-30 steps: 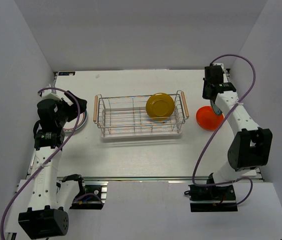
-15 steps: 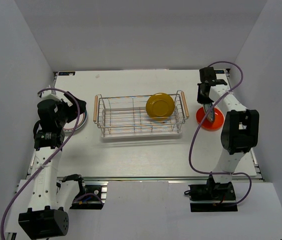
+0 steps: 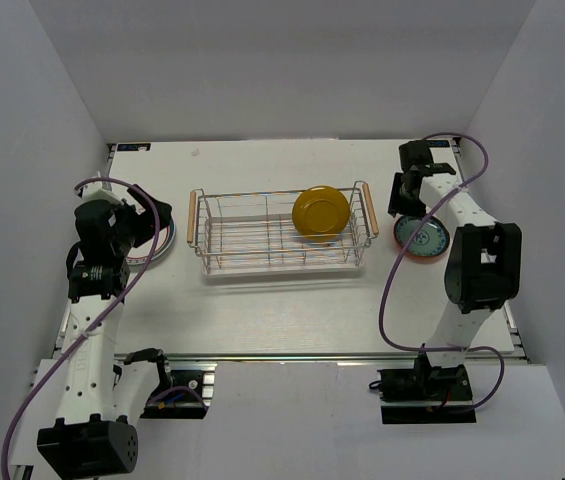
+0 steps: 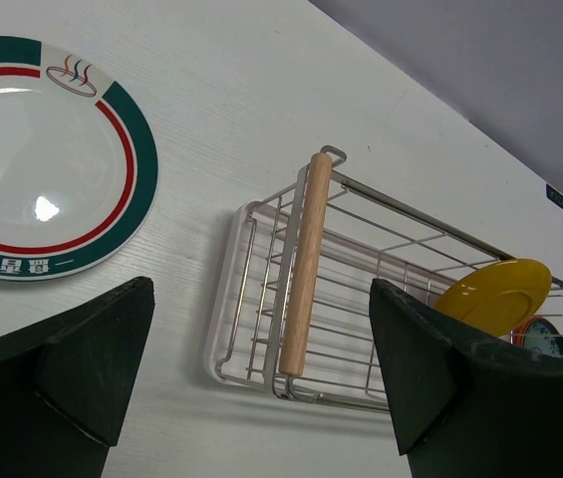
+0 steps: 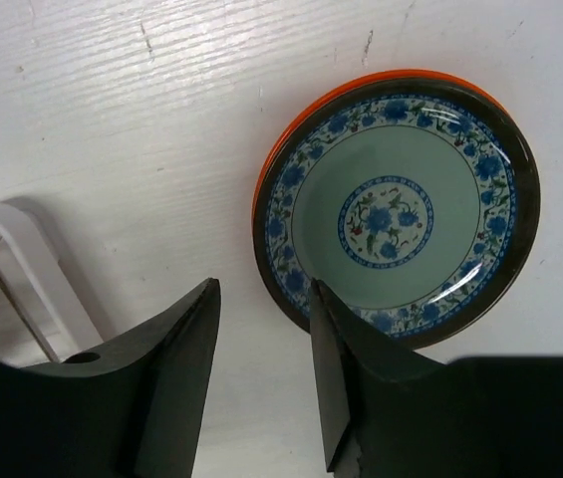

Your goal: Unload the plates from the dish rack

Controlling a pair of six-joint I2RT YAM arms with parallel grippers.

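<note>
The dish rack [image 3: 282,235] stands mid-table with one yellow plate [image 3: 321,212] upright near its right end. A teal plate [image 5: 401,204] with blue flowers lies on an orange plate [image 5: 296,118] right of the rack; in the top view the teal plate [image 3: 424,238] covers most of the orange one. My right gripper [image 5: 263,299] is open just beside the teal plate's rim, with nothing between its fingers. My left gripper [image 4: 261,383] is wide open and empty, hovering left of the dish rack [image 4: 361,299], over a white plate [image 4: 32,169] with a teal and red rim.
A wooden handle [image 4: 306,264] caps the rack's left end, another handle [image 3: 370,208] the right end. The rack's white base corner [image 5: 32,264] shows close to my right gripper. Grey walls enclose the table on three sides.
The right gripper came down over the orange plate, laid the teal plate flat on it and opened its jaws. The left arm has not moved.
</note>
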